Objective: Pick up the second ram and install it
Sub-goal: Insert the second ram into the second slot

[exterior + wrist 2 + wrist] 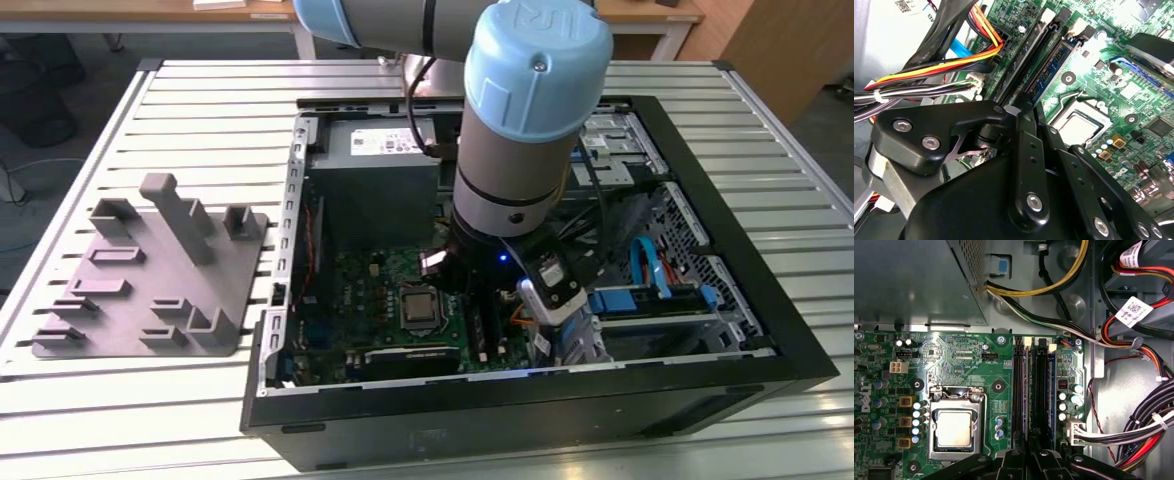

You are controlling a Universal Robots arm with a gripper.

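Observation:
My gripper (1029, 452) is down inside the open computer case (781, 335), right over the black memory slots (1040, 390) of the green motherboard (964, 357). Its black fingers (1021, 145) stand close together. A thin dark strip, the second ram (1027, 390), runs edge-on from between them along the slots. I cannot tell how deep it sits in its slot. In the second wrist view the gripper (1026, 112) hangs just above the slots (1054, 65). In the exterior view the arm's wrist (514, 200) covers this spot.
The processor socket (954, 427) lies beside the slots. On their other side run bundled coloured cables (1149, 430), close to the fingers (929, 75). The grey power supply (914, 280) rises at the board's far end. A grey holder plate (147, 270) with blocks lies on the slatted table, at the exterior view's left.

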